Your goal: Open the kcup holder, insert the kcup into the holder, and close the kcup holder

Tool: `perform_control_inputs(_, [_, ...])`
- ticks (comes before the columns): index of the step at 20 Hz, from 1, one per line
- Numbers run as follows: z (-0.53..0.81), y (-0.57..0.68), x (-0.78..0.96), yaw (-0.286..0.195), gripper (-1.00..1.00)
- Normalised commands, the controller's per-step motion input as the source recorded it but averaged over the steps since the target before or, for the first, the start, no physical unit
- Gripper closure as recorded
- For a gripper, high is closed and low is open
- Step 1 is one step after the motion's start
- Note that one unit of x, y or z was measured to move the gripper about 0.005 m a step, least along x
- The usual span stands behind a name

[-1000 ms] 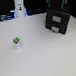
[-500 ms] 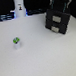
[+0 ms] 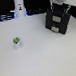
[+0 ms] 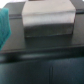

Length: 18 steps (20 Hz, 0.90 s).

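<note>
The kcup [image 3: 17, 42], a tiny whitish pod with a green top, stands upright on the white table toward the exterior view's left. The kcup holder [image 3: 59, 21], a black boxy unit with pale grey handle strips, stands at the back toward the exterior view's right. My gripper [image 3: 58, 4] is over the top of the holder, far from the kcup. Its fingers are open. The wrist view shows a pale grey block [image 4: 47, 19] on black surfaces [image 4: 45, 62], very close; a finger shows at the left edge there.
A white upright object [image 3: 19, 7] with a blue glow stands at the back. Dark items [image 3: 2, 17] lie along the back edge at the exterior view's left. A teal gripper finger shows at the wrist view's edge.
</note>
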Motion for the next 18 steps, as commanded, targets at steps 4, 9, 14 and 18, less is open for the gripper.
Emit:
perform_control_inputs(4, [-0.56, 0.02, -0.38, 0.005, -1.00])
perform_control_inputs(9, [-0.41, 0.02, -0.28, 0.017, 1.00])
perform_control_inputs(14, [-0.04, 0.01, -0.06, -0.002, 1.00])
perform_control_inputs(18, [-0.01, 0.00, 0.06, 0.001, 1.00])
